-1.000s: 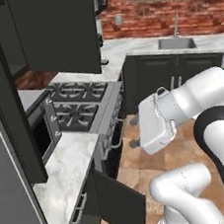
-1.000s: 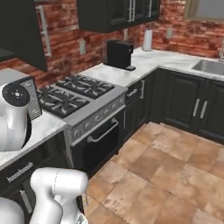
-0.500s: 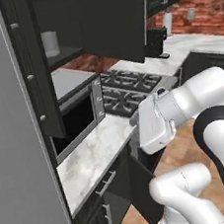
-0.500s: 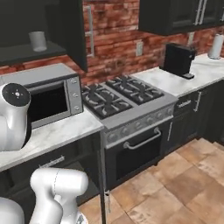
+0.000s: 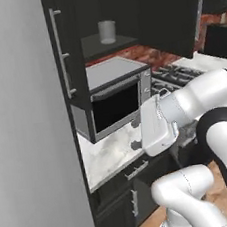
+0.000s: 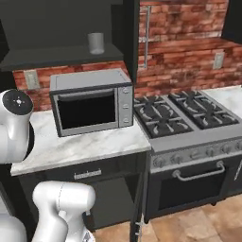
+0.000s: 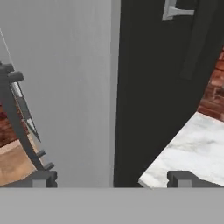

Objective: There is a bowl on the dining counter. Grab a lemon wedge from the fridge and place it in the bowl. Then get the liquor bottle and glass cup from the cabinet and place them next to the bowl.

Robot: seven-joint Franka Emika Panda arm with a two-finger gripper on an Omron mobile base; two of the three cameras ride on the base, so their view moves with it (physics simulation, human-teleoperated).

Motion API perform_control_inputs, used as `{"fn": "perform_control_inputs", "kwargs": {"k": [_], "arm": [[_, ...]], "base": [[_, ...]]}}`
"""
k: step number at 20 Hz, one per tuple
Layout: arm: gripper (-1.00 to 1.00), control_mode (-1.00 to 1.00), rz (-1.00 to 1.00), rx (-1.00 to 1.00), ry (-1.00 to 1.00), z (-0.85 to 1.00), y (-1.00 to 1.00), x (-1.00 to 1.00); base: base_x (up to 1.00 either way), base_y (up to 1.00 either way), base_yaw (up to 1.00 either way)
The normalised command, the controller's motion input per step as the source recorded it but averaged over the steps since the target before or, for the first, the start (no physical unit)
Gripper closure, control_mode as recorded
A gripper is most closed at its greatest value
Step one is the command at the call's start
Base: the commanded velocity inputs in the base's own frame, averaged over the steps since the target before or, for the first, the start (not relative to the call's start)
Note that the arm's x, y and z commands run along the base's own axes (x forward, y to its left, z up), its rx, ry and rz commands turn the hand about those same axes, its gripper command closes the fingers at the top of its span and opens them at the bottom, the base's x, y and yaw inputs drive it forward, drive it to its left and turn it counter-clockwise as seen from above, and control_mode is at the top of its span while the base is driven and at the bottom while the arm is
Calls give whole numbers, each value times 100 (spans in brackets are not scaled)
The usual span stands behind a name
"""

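A grey glass cup stands on a shelf of the open dark cabinet above the microwave; the right base view has the cup upper left of centre. The fridge is the tall grey panel at the left, and in the hand view the fridge faces me close up. My gripper is open with nothing between its fingers, pointing at the seam between the fridge and the dark cabinet side. The white hand hangs over the counter edge in front of the microwave. The bowl, lemon wedge and liquor bottle are out of view.
A steel microwave sits on the marble counter, with a gas stove to its right. An open cabinet door juts out above the stove. A dark curved frame shows at the hand view's left.
The base has moved, so both base views swept from the sink and stove across to the microwave, open cabinet and fridge. The gripper stayed open.
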Motion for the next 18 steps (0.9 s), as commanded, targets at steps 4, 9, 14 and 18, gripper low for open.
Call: {"fn": "perform_control_inputs", "kwargs": {"k": [4, 9, 14, 18], "arm": [[-100, 100, 0, 0, 0, 0, 0, 0], [-100, 100, 0, 0, 0, 0, 0, 0], [-100, 100, 0, 0, 0, 0, 0, 0], [-100, 100, 0, 0, 0, 0, 0, 0]], "base": [[1, 0, 54], [0, -11, 48], [-2, -46, 32], [0, -54, 14]]}}
